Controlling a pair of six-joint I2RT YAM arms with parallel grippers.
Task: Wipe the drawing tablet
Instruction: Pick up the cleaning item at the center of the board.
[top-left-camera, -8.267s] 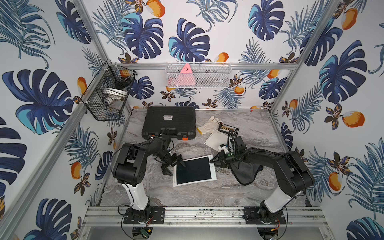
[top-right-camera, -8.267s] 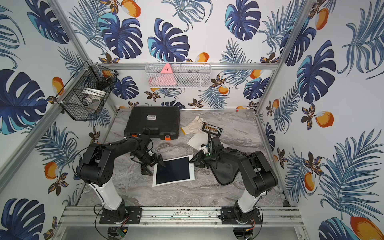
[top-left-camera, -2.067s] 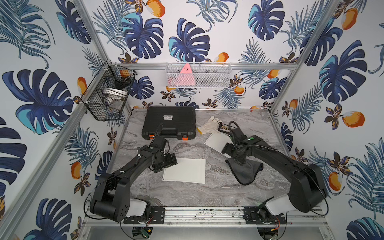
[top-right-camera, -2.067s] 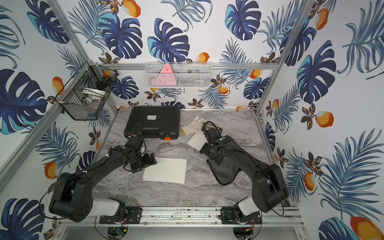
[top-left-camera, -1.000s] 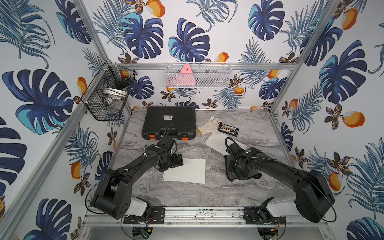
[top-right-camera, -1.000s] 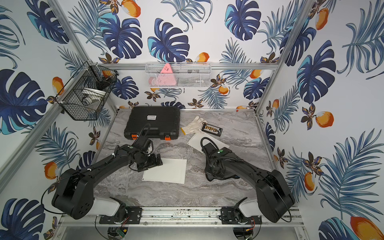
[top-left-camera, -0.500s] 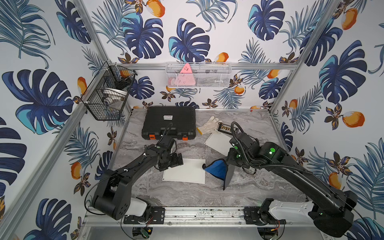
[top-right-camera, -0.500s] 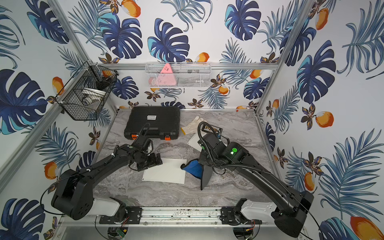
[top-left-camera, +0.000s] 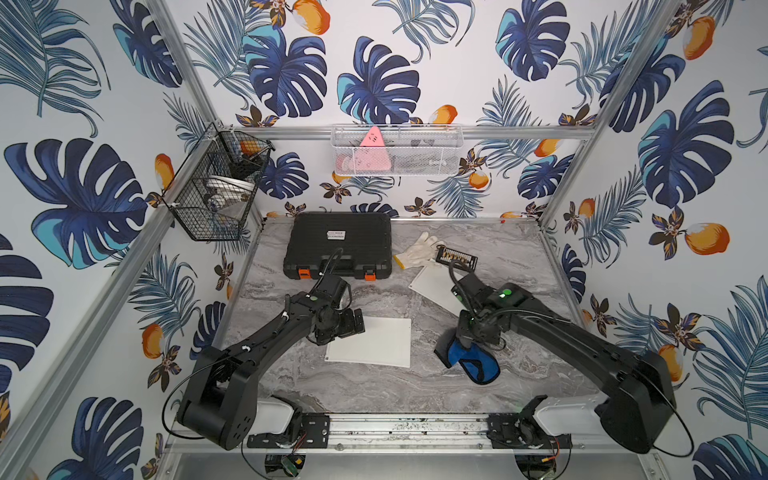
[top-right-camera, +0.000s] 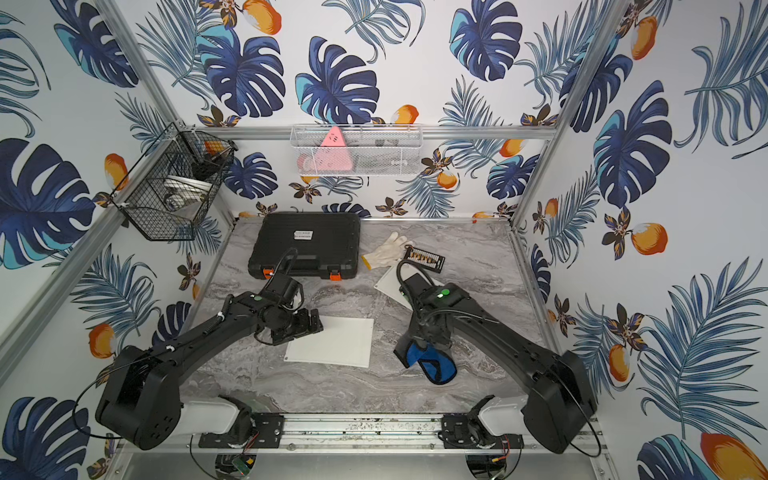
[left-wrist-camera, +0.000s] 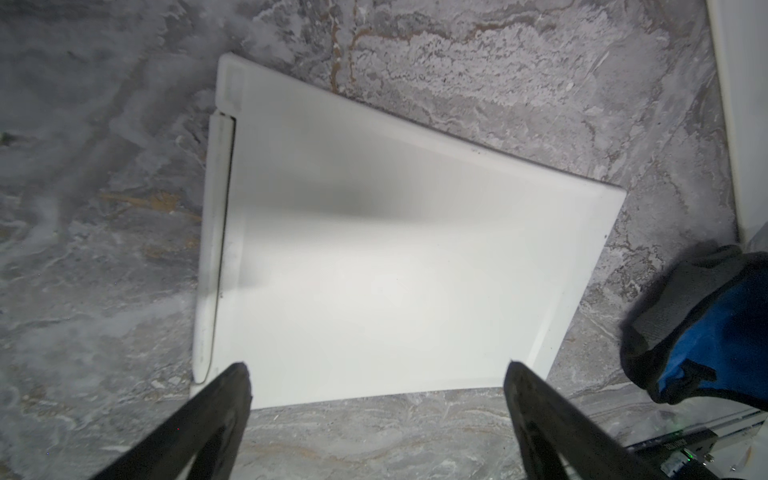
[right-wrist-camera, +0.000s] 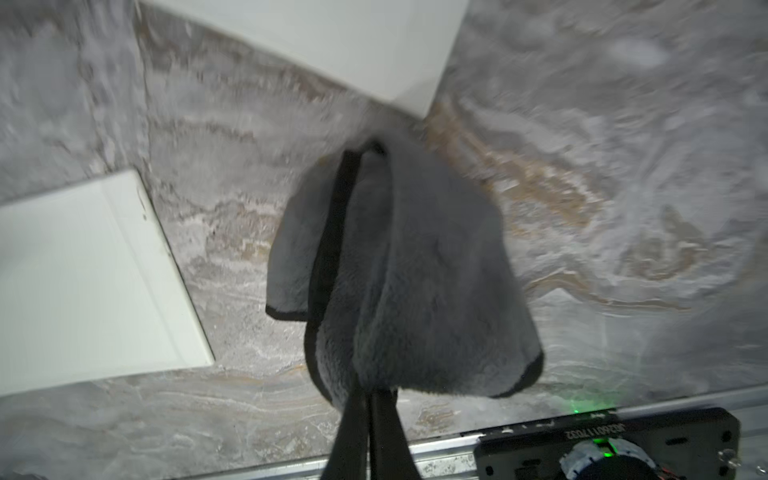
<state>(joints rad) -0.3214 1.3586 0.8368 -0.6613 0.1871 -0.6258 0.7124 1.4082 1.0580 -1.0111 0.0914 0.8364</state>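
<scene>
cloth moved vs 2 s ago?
Yes. The cloth, then spread flat, is now bunched in the shut right gripper, shifted toward the tablet and away from the white sheet.

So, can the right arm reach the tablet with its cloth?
Probably yes: the cloth in the shut right gripper hangs beside the tablet, only bare table between them; the open left gripper sits at its opposite edge.

White drawing tablet (top-left-camera: 370, 341) lying flat, left gripper (top-left-camera: 356, 324) at its far corner, blue-grey cloth (top-left-camera: 473, 361) near it, under right gripper (top-left-camera: 465, 338)
</scene>
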